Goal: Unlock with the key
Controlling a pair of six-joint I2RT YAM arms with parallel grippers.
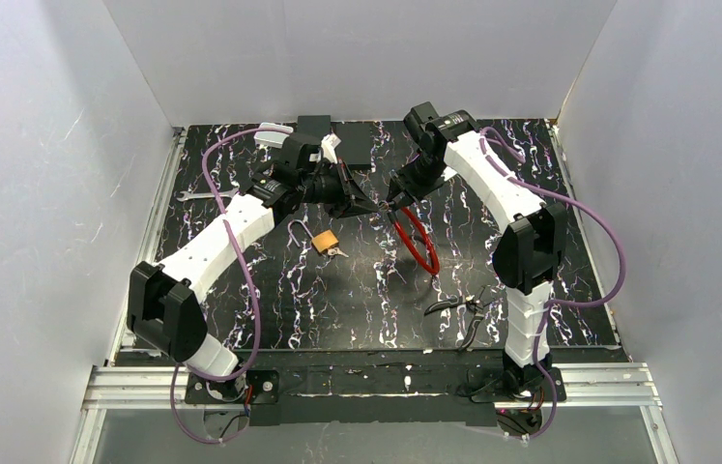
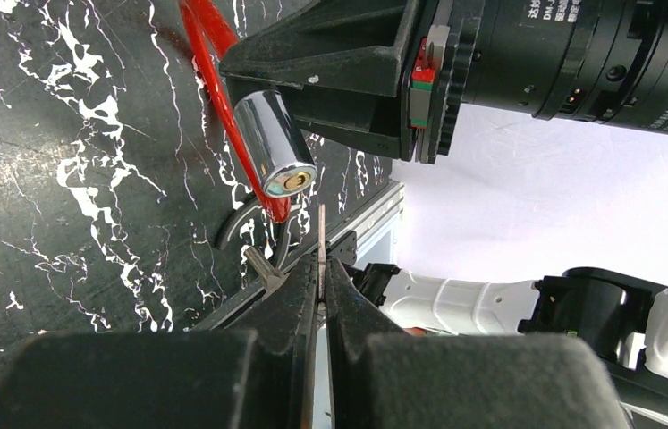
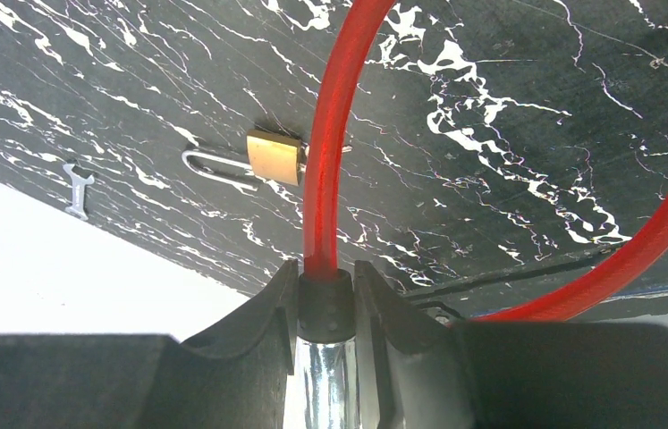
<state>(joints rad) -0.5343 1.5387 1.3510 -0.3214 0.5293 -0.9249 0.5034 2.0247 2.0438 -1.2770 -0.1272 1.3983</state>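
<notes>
Lettering reading "DAMIAO" is seen in white on the black motor (image 2: 598, 45) behind the right tool (image 3: 325, 277), next to a part code beginning "DM-J" that is too cut off to read. No other writing can be made out.

The lock (image 2: 274, 143), a chrome barrel with a black collar, is gripped by the right tool, whose fingers are partly closed against the two sides of the collar. It is held in the air above the middle of the bench (image 1: 337, 309). The brass keyhole in its end face is turned toward the left tool (image 2: 321, 273). A red cable (image 3: 325, 161) runs out of the collar and loops down toward the bench.

The left tool is fully closed on the key (image 2: 321, 237), which is seen edge-on as a thin blade pinched between the fingers. The blade's tip is held just beside the keyhole face, not inserted.

A brass padlock (image 3: 274, 156) with a long shackle is laid flat on the bench below the tools. Pliers (image 1: 463, 311) are laid near the right arm's base, and a small wrench (image 3: 78, 189) near the bench's left edge.
</notes>
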